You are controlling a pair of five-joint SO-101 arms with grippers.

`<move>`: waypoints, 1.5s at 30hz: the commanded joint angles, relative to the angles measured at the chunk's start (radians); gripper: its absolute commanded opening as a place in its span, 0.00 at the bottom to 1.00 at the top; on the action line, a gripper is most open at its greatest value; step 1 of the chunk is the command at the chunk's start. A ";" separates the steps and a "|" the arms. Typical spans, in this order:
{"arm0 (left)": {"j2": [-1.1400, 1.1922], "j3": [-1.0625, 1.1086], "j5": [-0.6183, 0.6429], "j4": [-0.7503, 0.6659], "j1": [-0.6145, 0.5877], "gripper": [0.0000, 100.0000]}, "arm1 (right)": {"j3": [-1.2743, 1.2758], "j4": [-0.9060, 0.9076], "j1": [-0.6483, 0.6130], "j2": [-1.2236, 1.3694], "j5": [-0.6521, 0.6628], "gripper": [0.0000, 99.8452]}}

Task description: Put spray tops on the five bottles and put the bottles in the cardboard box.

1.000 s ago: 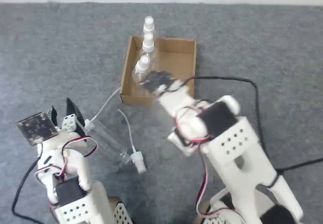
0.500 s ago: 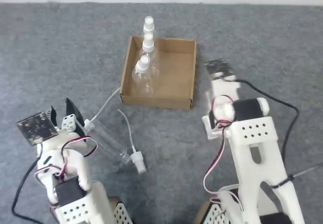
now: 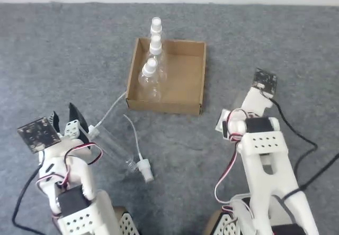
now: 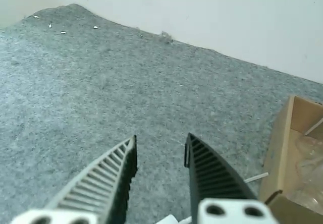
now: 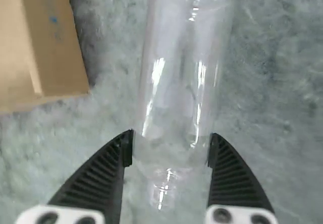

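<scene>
R end effector [image 5: 170, 135] open, straddling clear bottle [image 5: 184, 57]; box [image 5: 35, 42] beside.

Three bottles [image 3: 150, 84] sit in the cardboard box's [image 3: 183, 107] left side

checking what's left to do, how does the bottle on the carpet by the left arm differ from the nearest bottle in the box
The carpet bottle has no top on; a loose spray top lies at its mouth, while the box bottle wears a white one. The carpet bottle lies on its side outside the cardboard box; the box bottle sits inside by its wall. Both are clear plastic.
</scene>
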 commanded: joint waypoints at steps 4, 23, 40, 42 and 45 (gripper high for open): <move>-0.020 -0.013 -0.011 -0.031 0.002 0.15 | 0.049 -0.159 -0.036 -0.045 -0.072 0.12; -0.020 -0.012 -0.011 -0.031 0.002 0.15 | 0.046 -0.180 -0.059 -0.041 -0.446 0.12; -0.020 -0.012 -0.011 -0.031 0.003 0.15 | -0.005 -0.171 -0.067 -0.050 -0.440 0.12; -0.020 -0.012 -0.011 -0.031 0.003 0.15 | -0.005 -0.170 -0.090 -0.050 -0.440 0.14; -0.020 -0.012 -0.011 -0.031 0.003 0.15 | -0.003 -0.168 -0.125 -0.050 -0.440 0.24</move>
